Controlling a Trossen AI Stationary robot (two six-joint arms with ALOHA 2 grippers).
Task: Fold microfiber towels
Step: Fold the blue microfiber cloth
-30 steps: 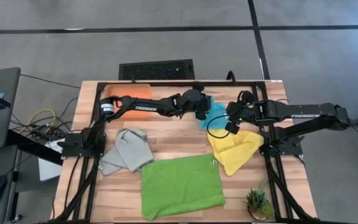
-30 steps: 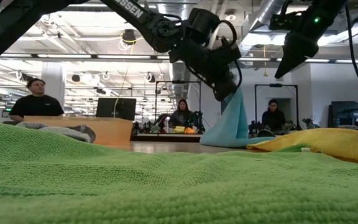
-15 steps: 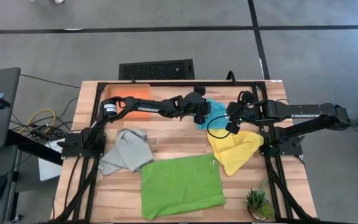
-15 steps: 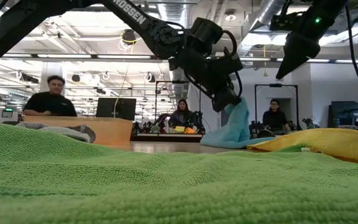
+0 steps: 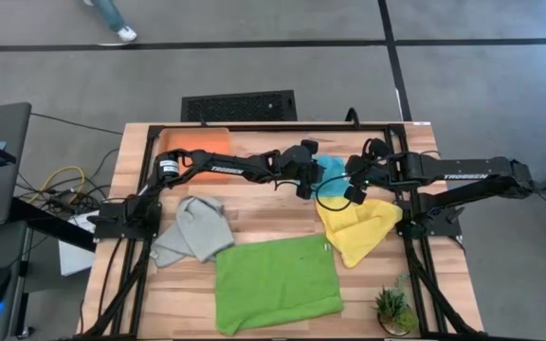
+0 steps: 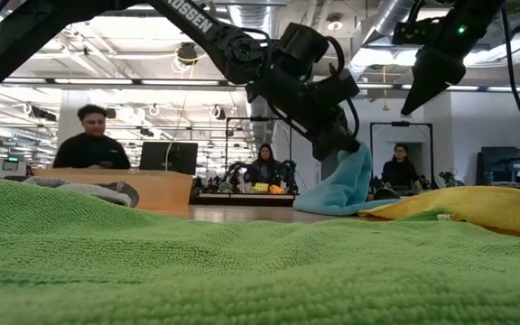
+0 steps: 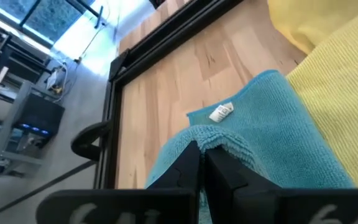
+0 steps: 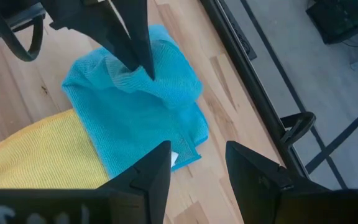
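Observation:
The turquoise towel [image 5: 331,171] lies at the far middle of the table, one part drawn up in a peak [image 6: 348,171]. My left gripper [image 5: 310,181] reaches over from the left and is shut on that peak. My right gripper [image 5: 351,172] hangs open above the towel's right side, touching nothing; its fingers [image 8: 157,171] frame the towel from above. The yellow towel [image 5: 358,227] lies crumpled with its edge against the turquoise one. The green towel [image 5: 278,281] lies flat in front, the grey towel [image 5: 192,230] bunched at left, the orange bin [image 5: 200,143] at the far left. My left gripper pinches a bunched fold of the turquoise towel [image 7: 215,135] between its two fingers [image 8: 139,55]; how many layers I cannot tell. The fingers slant down from the table's left. The pinched part stands up as a tent while the rest of the towel [image 7: 272,134] lies on the table.
A black frame [image 5: 282,126] runs along the table's far and side edges. A small potted plant [image 5: 392,309] stands at the near right corner. Bare wood shows between the grey towel and the turquoise one. People sit and move in the room behind the table.
My left gripper has sunk toward the table and tipped more nearly level, drifting a little toward the near edge, still shut on the turquoise towel. The towel's raised peak, tall and upright before, now stands lower and leans right; its base has stayed on the table.

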